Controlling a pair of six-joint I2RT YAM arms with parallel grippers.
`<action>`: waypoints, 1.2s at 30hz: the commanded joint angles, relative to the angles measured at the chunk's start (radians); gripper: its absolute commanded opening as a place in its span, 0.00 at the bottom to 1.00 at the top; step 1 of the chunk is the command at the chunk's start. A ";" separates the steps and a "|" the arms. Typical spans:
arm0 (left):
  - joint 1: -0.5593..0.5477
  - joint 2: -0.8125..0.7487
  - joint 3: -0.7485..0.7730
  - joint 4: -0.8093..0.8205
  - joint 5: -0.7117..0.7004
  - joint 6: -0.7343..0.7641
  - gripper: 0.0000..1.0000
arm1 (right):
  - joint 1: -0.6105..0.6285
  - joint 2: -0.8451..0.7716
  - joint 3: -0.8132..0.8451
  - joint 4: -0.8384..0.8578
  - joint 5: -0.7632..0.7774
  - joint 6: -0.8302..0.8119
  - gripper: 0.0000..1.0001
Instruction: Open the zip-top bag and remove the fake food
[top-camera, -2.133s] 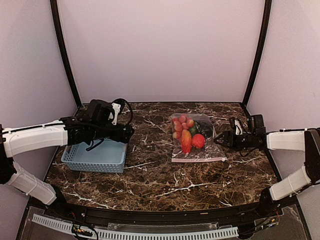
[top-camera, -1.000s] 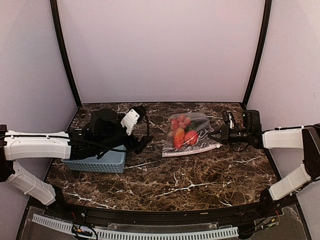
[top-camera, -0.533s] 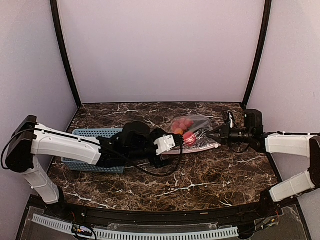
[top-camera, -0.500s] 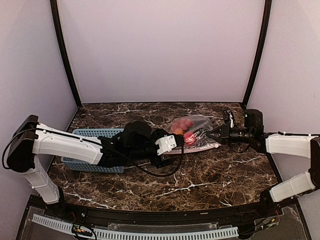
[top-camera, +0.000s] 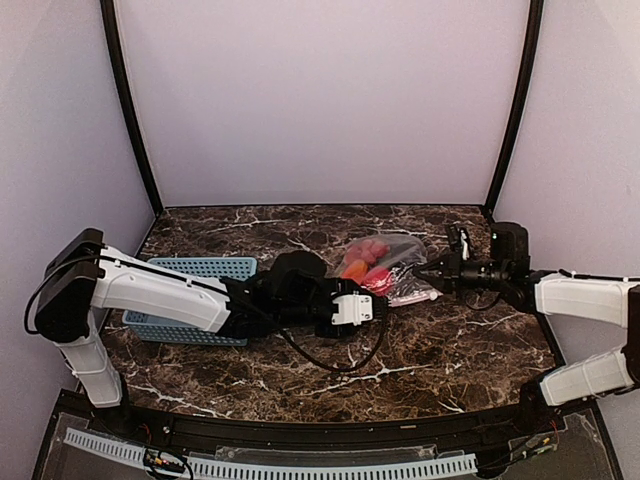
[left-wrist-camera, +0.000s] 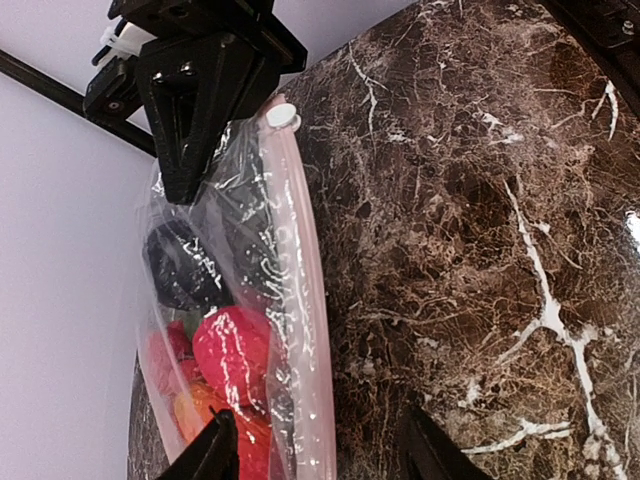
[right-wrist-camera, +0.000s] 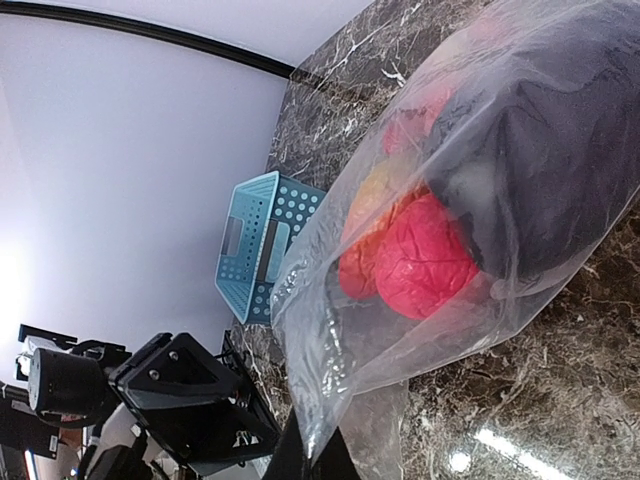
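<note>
Right of the table's centre, at about 2 o'clock in the overhead view, the zip-top bag (top-camera: 392, 262) sits bunched on the dark marble table (top-camera: 450, 350). The right gripper (top-camera: 428, 272) comes in from the bag's 3 o'clock side, clamped on the clear film, which gathers to a point at its fingers in the right wrist view. The fake food (right-wrist-camera: 425, 262) is all inside the bag: a red piece beside orange ones, with the dark purple eggplant (right-wrist-camera: 545, 190) pressed against them.

The left gripper (left-wrist-camera: 317, 455) lies low at the bag's 7 o'clock side with its fingers spread apart. The pale pink zip strip (left-wrist-camera: 300, 300) runs between them (whether either finger touches it cannot be told). The strip's white slider (left-wrist-camera: 283, 116) sits at the end by the right gripper. A light-blue perforated basket (top-camera: 190, 268) stands at the table's 9 o'clock, partly under the left arm.
</note>
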 joint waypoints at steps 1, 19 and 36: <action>-0.019 0.033 0.042 -0.012 0.001 0.068 0.52 | 0.014 -0.031 -0.010 0.058 0.015 0.027 0.00; -0.028 0.175 0.076 0.221 -0.280 0.269 0.31 | 0.023 -0.062 -0.010 0.029 0.016 0.036 0.00; -0.028 0.062 0.002 0.260 -0.218 0.215 0.01 | 0.023 -0.057 0.005 -0.013 0.035 -0.005 0.06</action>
